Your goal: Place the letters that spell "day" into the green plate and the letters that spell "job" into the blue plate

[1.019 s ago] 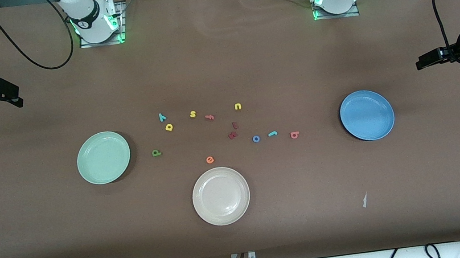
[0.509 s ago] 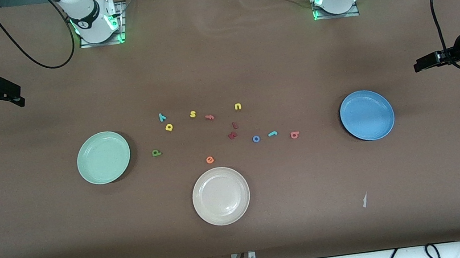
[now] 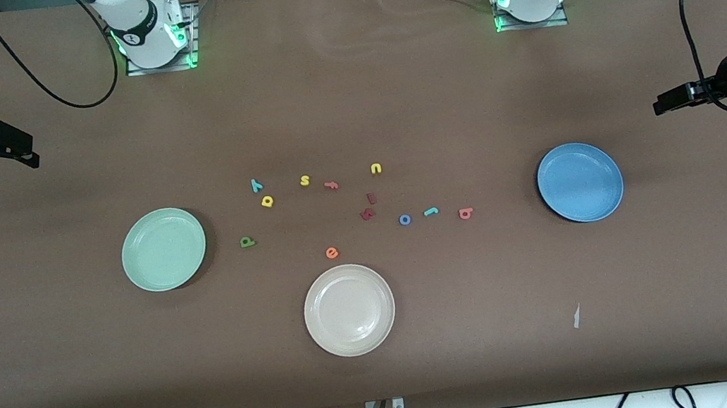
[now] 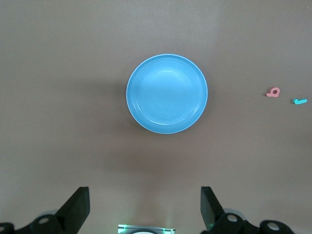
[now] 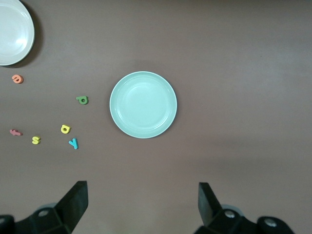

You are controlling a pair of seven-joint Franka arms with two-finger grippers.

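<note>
- The left gripper (image 4: 144, 209) hangs high over the left arm's end of the table, its fingers spread wide with nothing between them.
- The blue plate (image 3: 579, 181) lies on the table near that gripper, toward the table's middle from it, and holds nothing.
- The pinkish-red b (image 3: 466, 213), teal j (image 3: 431, 211) and blue o (image 3: 405, 219) lie in a row on the table, well apart from the left gripper.
- The right gripper (image 5: 141, 207) hangs over the right arm's end, jaws wide and bare.
- The green plate (image 3: 163, 249) lies bare near it.
- The dark green d (image 3: 247, 242), yellow a (image 3: 267, 201) and teal y (image 3: 256, 185) lie beside the green plate toward the table's middle.
</note>
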